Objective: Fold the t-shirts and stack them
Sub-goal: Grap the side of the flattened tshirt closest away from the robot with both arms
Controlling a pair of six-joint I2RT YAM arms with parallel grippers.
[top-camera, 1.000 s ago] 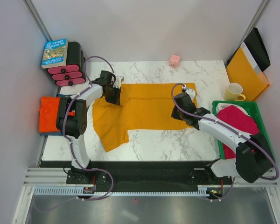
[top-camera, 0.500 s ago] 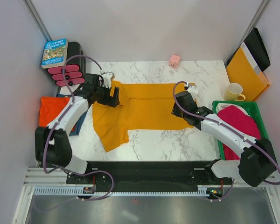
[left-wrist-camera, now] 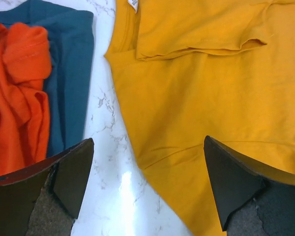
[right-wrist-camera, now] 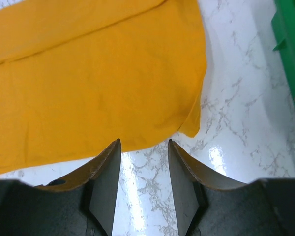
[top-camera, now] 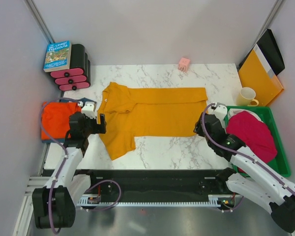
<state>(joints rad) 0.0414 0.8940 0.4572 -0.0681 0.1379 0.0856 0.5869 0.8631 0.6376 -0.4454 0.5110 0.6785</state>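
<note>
Mustard shirt point(top-camera: 152, 110) flat mid-table, partly folded, near sleeve sticking out | orange shirt point(top-camera: 56, 118) stacked on blue shirt point(left-wrist-camera: 71, 73) at left edge | pink shirt point(top-camera: 253, 132) heaped in green bin point(top-camera: 231, 109) | likely half done | left gripper point(left-wrist-camera: 147, 147) spread wide, empty | right gripper point(right-wrist-camera: 144, 143) parted, empty | white marble table point(top-camera: 172, 147), plain pale walls point(top-camera: 152, 29)

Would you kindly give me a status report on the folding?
Left gripper open, right gripper open, both empty. Mustard-yellow cotton t-shirt lies on white marble table, partly folded. Nothing on it.
</note>
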